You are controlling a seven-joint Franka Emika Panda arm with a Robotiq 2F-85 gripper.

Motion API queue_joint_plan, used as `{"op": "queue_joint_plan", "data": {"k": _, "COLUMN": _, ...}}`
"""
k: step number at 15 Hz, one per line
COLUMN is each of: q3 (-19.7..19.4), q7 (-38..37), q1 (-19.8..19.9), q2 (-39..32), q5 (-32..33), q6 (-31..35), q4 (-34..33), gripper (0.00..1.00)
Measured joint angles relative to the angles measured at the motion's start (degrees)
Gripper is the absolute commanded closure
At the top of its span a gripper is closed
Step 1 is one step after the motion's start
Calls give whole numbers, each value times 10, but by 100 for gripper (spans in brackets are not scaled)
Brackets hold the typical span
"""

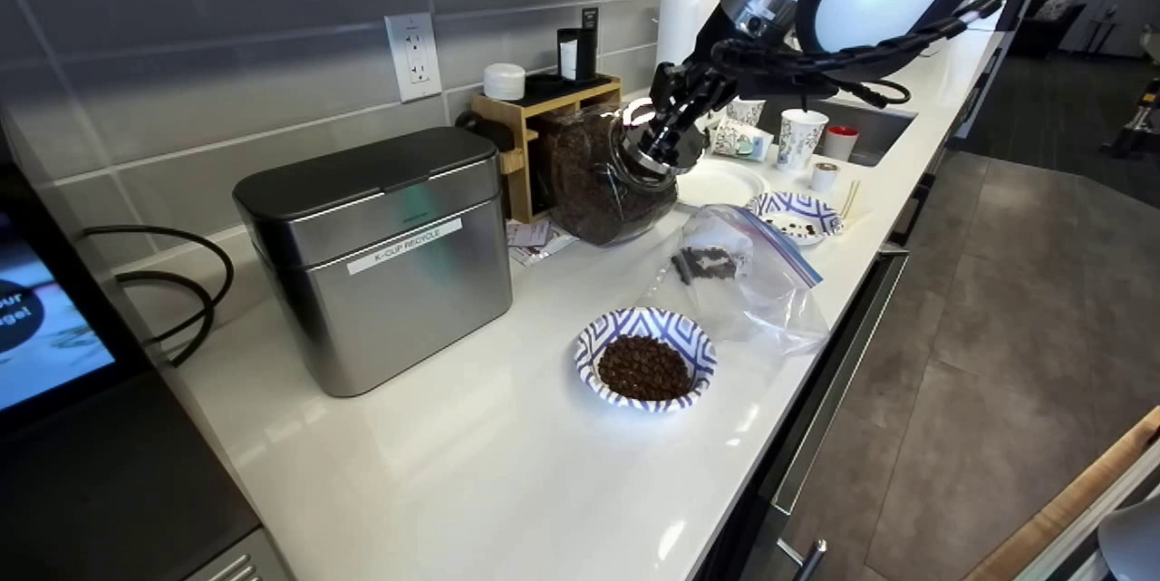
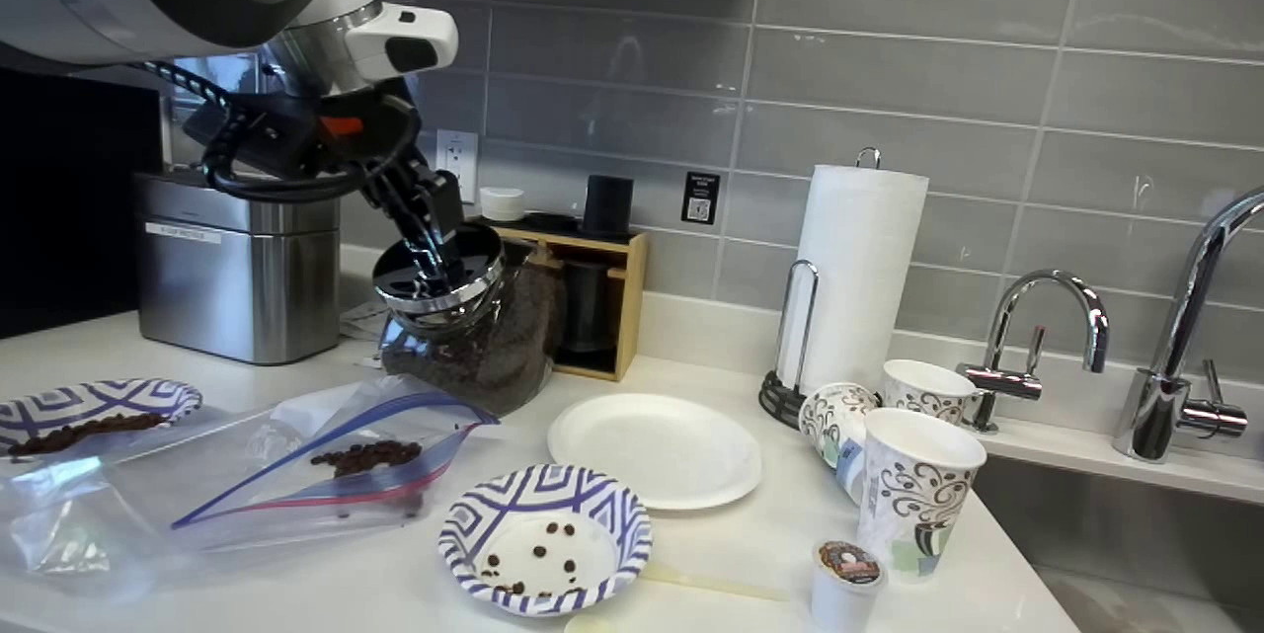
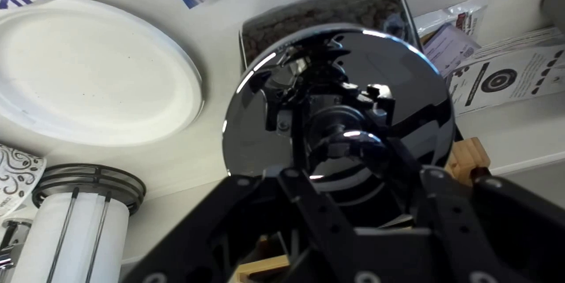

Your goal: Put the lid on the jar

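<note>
The lid (image 3: 260, 141) is a shiny, mirror-like round disc with a rounded knob. The clear glass jar (image 1: 598, 178) with dark brown coffee beans stands tilted-mouthed beside the wooden shelf; it also shows in an exterior view (image 2: 509, 342) and in the wrist view (image 3: 322, 13). My gripper (image 3: 346, 146) has its fingers closed around the lid's knob. In an exterior view the gripper (image 2: 434, 273) holds the lid (image 2: 397, 273) slanted at the jar's mouth. Whether the lid sits fully on the mouth or just above it, I cannot tell.
A wooden shelf (image 2: 632, 307) stands right behind the jar, and a grey metal box (image 1: 417, 291) beside it. A white plate (image 2: 652, 450), a plastic bag (image 2: 286, 475), patterned bowls (image 2: 543, 539), paper cups (image 2: 918, 485) and a paper towel roll (image 2: 859, 277) are nearby.
</note>
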State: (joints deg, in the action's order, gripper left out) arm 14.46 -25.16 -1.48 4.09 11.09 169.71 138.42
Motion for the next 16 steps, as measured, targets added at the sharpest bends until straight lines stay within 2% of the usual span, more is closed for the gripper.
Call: {"op": "queue_joint_plan", "data": {"k": 16, "q3": 5, "q7": -4, "q1": -2, "q2": -40, "q5": 13, "q6": 0, "q4": -26, "gripper": 79}}
